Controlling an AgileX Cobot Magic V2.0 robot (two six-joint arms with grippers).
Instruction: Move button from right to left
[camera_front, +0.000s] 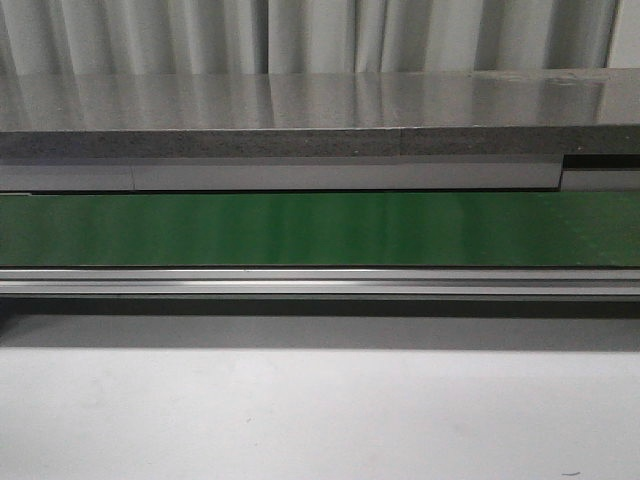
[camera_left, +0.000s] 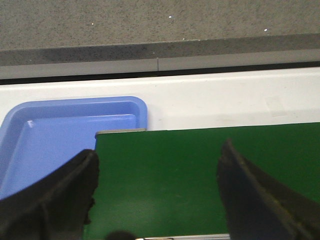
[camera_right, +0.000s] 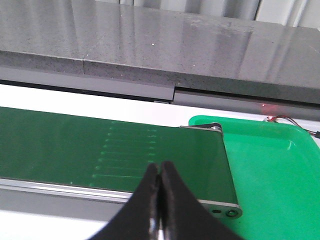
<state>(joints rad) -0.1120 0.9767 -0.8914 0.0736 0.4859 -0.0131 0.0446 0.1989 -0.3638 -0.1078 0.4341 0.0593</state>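
Observation:
The button is not in view in any frame. My left gripper (camera_left: 157, 167) is open and empty, its black fingers (camera_left: 60, 200) spread wide above the left end of the green conveyor belt (camera_left: 170, 180). My right gripper (camera_right: 159, 170) is shut with nothing between its fingers, hovering over the right end of the belt (camera_right: 75, 145). Neither gripper shows in the front view, where the belt (camera_front: 320, 228) runs across the whole width.
A blue tray (camera_left: 45, 135) sits past the belt's left end. A green tray (camera_right: 265, 175) sits past its right end. A grey stone counter (camera_front: 320, 110) runs behind the belt, an aluminium rail (camera_front: 320, 283) along its front, and white table (camera_front: 320, 410) before that.

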